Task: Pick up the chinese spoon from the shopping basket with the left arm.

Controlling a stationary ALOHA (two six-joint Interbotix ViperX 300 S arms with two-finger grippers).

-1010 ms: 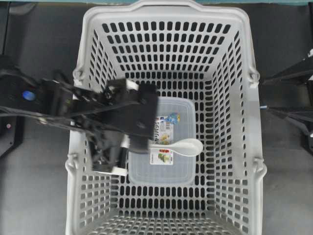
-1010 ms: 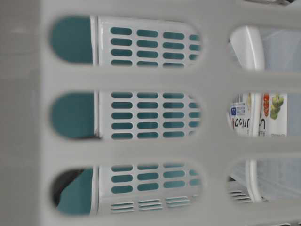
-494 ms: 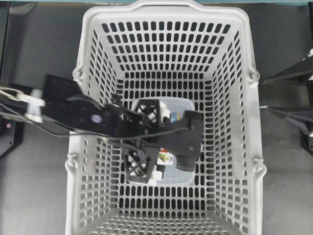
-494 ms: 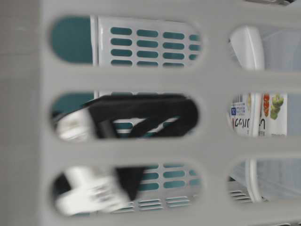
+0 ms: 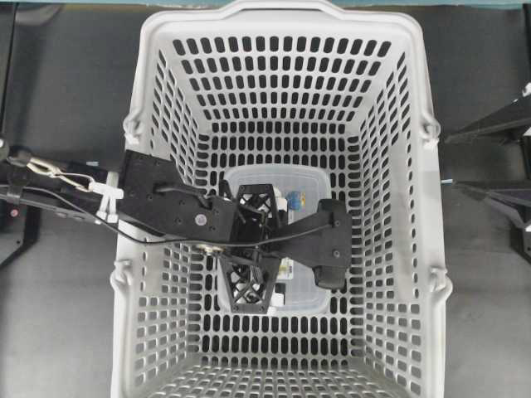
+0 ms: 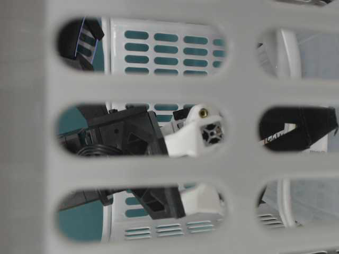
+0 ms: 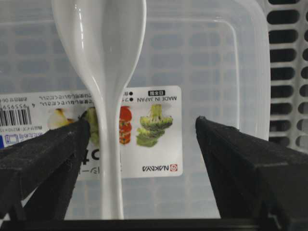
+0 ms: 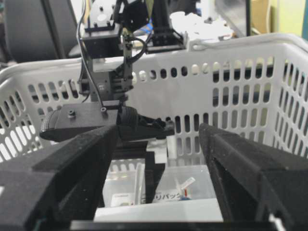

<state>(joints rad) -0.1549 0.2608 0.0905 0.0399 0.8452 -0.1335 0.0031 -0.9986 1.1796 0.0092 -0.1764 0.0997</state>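
Observation:
The chinese spoon (image 7: 98, 43) is glossy white and lies on the lid of a clear labelled container (image 7: 211, 57) in the shopping basket (image 5: 282, 12). In the left wrist view its bowl points up and its handle runs down between the fingers, close to the left finger (image 7: 43, 159). My left gripper (image 7: 142, 130) is open and straddles the handle without touching it. In the overhead view the left gripper (image 5: 264, 245) covers the spoon. My right gripper (image 8: 159, 154) is open and empty outside the basket rim, facing in.
The slotted basket walls (image 5: 166, 124) close in on all sides of the left arm (image 5: 158, 203). The container fills the middle of the basket floor. The table-level view looks through a basket wall (image 6: 159, 84) at the left gripper's black and white parts (image 6: 196, 135).
The left arm has come down over the container. Its open fingers now straddle the spoon handle, hiding the spoon from overhead.

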